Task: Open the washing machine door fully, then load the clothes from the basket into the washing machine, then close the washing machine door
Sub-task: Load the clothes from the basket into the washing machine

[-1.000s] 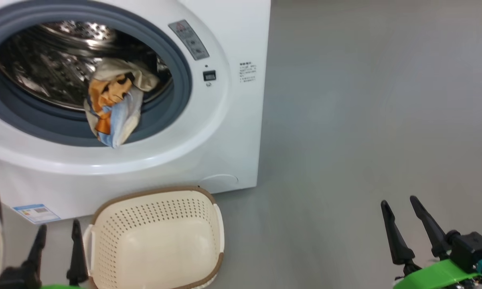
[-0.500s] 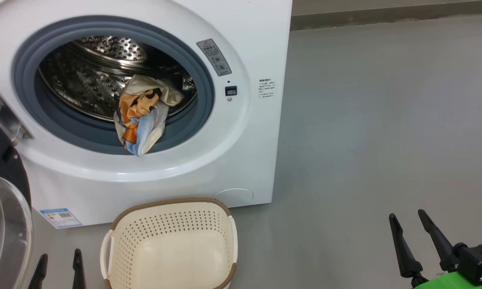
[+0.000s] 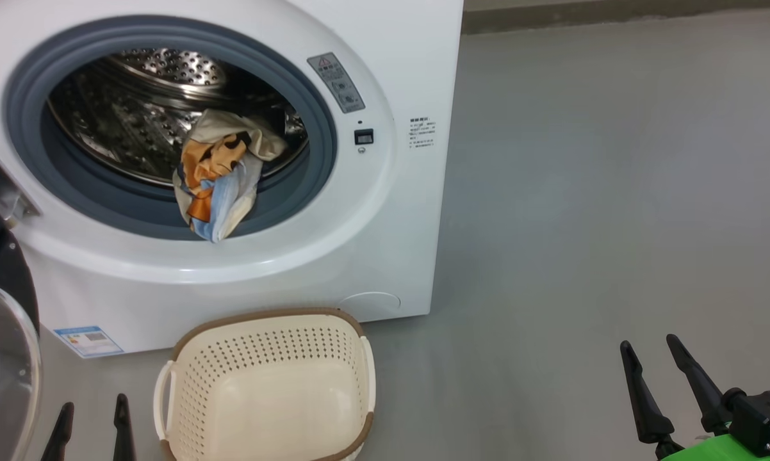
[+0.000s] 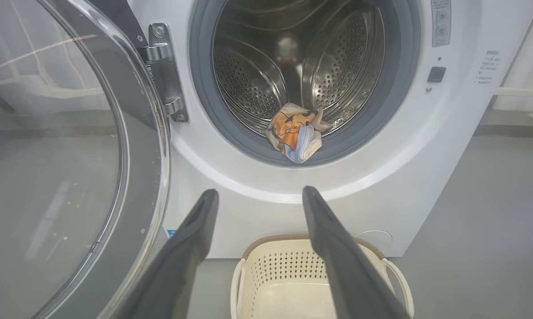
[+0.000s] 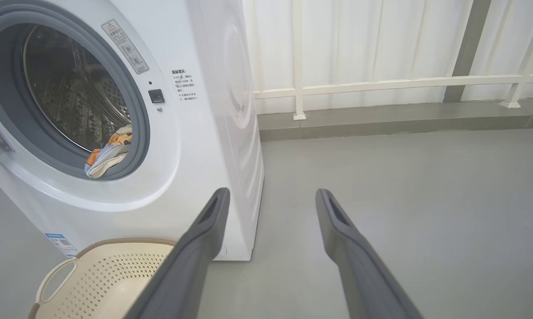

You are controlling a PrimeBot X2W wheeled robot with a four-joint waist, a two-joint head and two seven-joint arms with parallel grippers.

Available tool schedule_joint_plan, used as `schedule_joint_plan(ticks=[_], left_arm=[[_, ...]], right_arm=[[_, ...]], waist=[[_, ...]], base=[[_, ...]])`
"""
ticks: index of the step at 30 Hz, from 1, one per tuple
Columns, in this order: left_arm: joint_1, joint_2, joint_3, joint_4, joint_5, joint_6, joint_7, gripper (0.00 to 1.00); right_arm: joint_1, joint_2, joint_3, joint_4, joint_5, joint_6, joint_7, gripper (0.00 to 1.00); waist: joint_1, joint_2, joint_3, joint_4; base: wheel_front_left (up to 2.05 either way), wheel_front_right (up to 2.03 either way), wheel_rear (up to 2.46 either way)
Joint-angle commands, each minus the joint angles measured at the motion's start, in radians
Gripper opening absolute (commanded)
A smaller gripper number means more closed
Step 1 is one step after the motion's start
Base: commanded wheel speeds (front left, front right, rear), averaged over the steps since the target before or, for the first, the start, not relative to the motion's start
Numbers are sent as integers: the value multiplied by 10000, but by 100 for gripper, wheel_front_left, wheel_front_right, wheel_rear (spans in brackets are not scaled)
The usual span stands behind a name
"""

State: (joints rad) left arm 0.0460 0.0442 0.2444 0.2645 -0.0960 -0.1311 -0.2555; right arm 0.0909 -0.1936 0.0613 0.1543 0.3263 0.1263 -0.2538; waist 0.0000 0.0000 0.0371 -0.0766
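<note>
Basket (image 3: 266,318) sits on the floor at 6 o'clock in the head view, just in front of the washing machine (image 3: 385,211). It looks empty, so I judge loading is at its tail end. The clothes (image 3: 215,182) I can see are one cream bundle with orange and blue patches, near 5 o'clock of the drum mouth, drooping over the grey gasket (image 3: 135,218) lip. Whether a second piece lies under it I cannot tell.

Washing machine door (image 4: 71,155) stands swung out at 9 o'clock on its hinge (image 4: 164,71).

Left tool (image 3: 94,402) at 7 o'clock, right tool (image 3: 647,342) at 4 o'clock — both released, fingers spread, nothing between them, well apart from the machine.

Next, as I read it: nudge the bundle deeper past the gasket, then swing the door shut. Left hanging as it is, the cloth could get pinched in the seal.

Room: bare floor (image 3: 583,192) wide open from 1 to 4 o'clock. The tight side is the left — door edge just beside the left tool, basket rim near its other flank. The door's arc runs over the basket, and I can't tell the clearance
</note>
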Motion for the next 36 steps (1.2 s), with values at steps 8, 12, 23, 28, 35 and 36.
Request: schedule_joint_plan(ticks=[8, 12, 23, 28, 35, 36], left_arm=[[-852, 69, 345, -47, -294, 9, -63, 100], [-1567, 287, 185, 271, -309, 7, -63, 100], [-5058, 1878, -1146, 2935, -551, 5, 165, 100], [-6680, 2327, -1917, 4141, -670, 5, 879, 100], [-8640, 2790, -2830, 5504, -767, 5, 1591, 100], [-8867, 2831, -2913, 5667, -770, 5, 1628, 100]], right_arm=[[-627, -7, 218, -354, 55, 44, -80, 100], [-964, 153, 277, -413, 0, 44, -80, 100], [-2257, 658, 569, -413, -93, 44, -80, 100], [-2552, 838, 638, -389, -129, 44, -80, 100], [-2876, 963, 797, -354, -127, 44, -80, 100], [-2908, 974, 816, -358, -129, 44, -80, 100]], waist=[[0, 0, 930, -259], [0, 0, 1630, -358], [0, 0, 3482, -675], [0, 0, 3868, -760], [0, 0, 4171, -913], [0, 0, 4194, -929]], base=[[0, 0, 0], [0, 0, 0], [0, 0, 0], [0, 0, 0], [0, 0, 0], [0, 0, 0]])
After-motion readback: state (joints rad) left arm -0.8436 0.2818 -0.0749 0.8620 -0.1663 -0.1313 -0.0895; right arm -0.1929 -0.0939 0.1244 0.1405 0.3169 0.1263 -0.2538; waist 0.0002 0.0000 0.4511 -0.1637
